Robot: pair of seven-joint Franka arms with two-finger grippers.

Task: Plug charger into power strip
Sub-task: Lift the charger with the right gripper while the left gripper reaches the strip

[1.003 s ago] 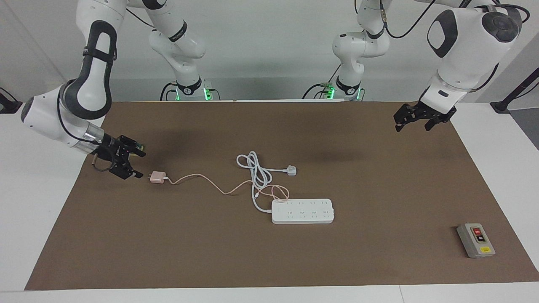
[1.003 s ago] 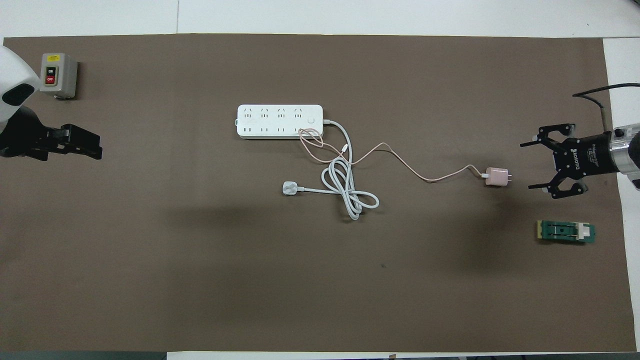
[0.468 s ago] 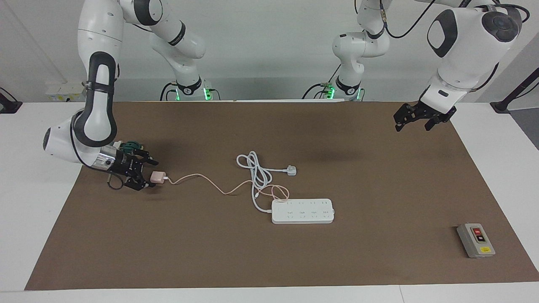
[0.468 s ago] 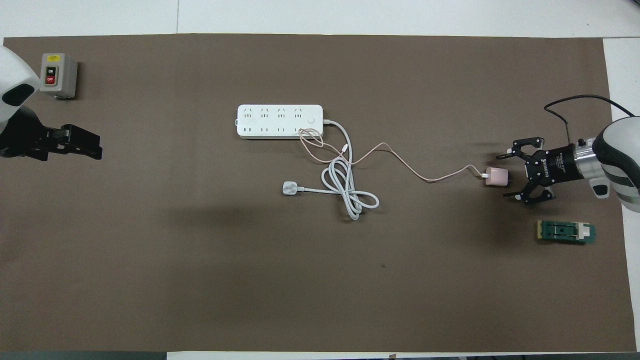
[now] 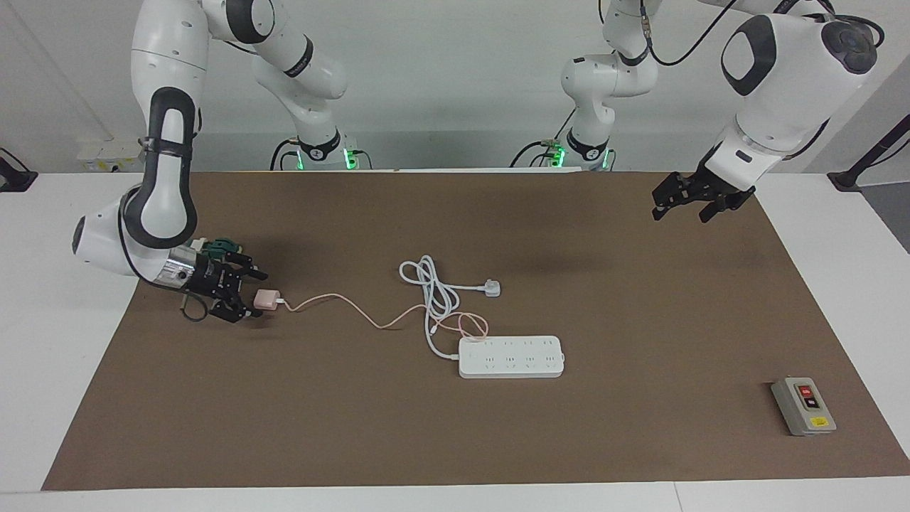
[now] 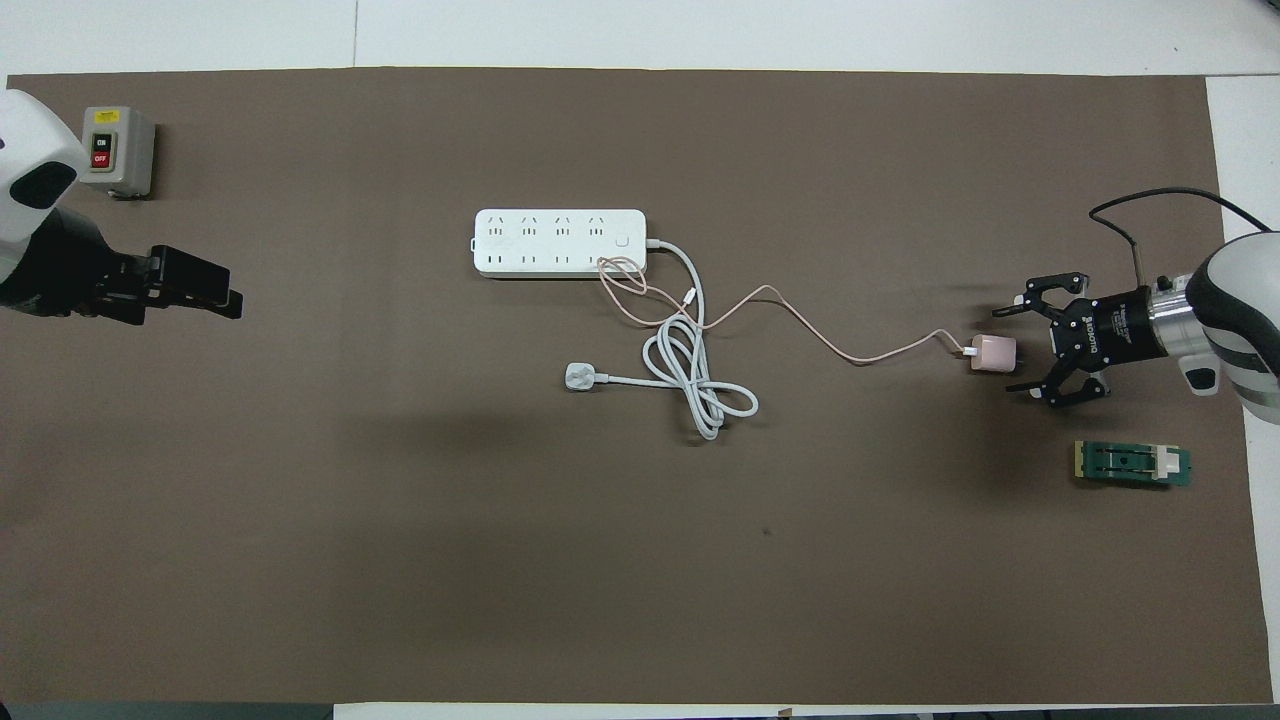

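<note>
The charger (image 5: 266,299) is a small pale pink cube lying on the brown mat at the right arm's end, also in the overhead view (image 6: 993,354). Its thin pink cable (image 5: 341,302) runs to the power strip (image 5: 510,357), a long white bar near the mat's middle, also in the overhead view (image 6: 558,243). My right gripper (image 5: 252,295) is low and open, with its fingertips on either side of the charger's end (image 6: 1008,350). My left gripper (image 5: 679,206) hangs open and empty over the left arm's end of the mat (image 6: 215,290).
A white three-pin plug (image 5: 492,288) with a coiled thick cord lies beside the strip, nearer to the robots. A grey switch box (image 5: 803,407) sits at the left arm's end. A small green part (image 6: 1132,464) lies close to the right gripper.
My right gripper has come down and moved toward the charger until its open fingers straddle it. The left gripper has shifted slightly toward the table's middle.
</note>
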